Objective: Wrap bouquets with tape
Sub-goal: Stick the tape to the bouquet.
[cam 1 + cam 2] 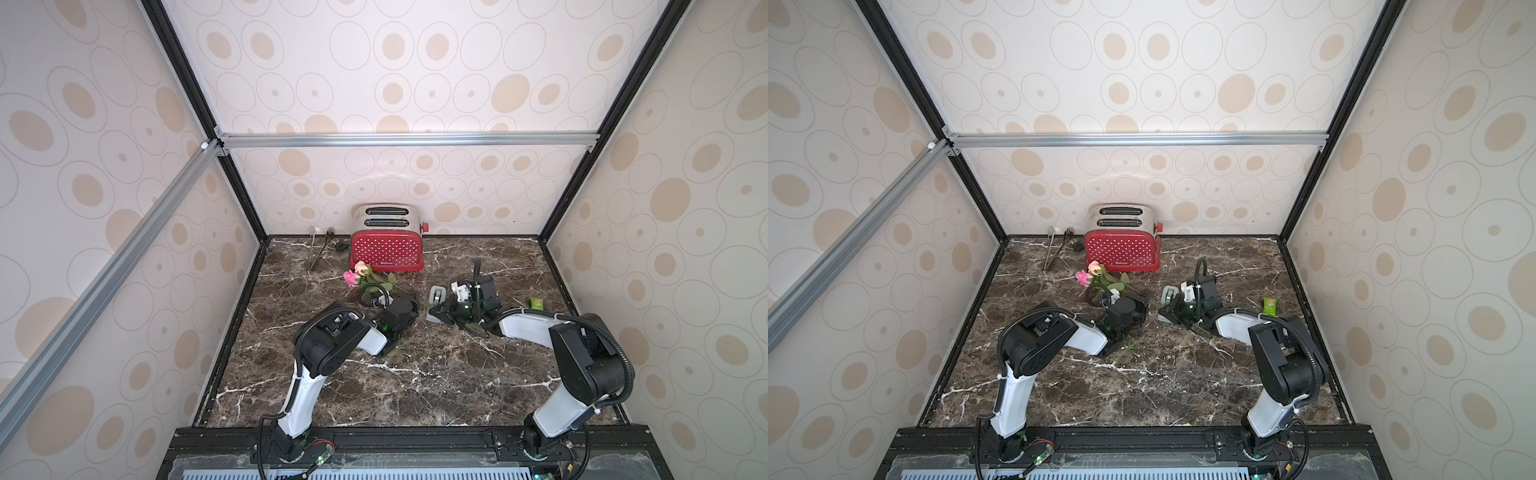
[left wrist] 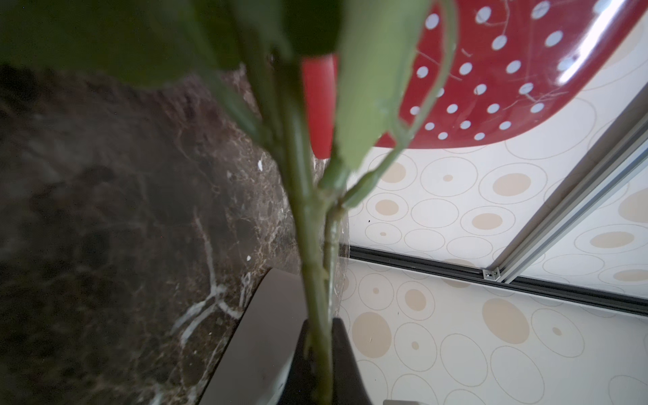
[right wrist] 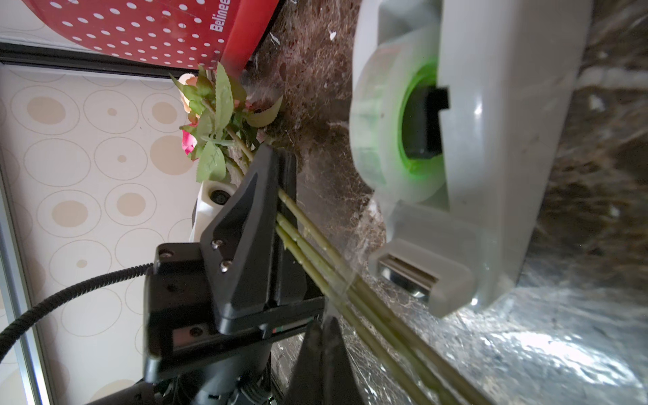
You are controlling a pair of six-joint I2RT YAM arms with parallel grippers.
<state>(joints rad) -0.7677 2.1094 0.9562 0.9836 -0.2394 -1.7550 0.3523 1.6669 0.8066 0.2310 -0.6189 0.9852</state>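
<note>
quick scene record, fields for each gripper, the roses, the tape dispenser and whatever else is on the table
left gripper: shut on the rose stems
right gripper: shut, tips beside the stems; what it pinches is unclear
roses: blooms low over the marble table, in front of the red toaster
tape dispenser: grey, roll loaded, close beside the stems
other: green packet, metal tongs
</note>
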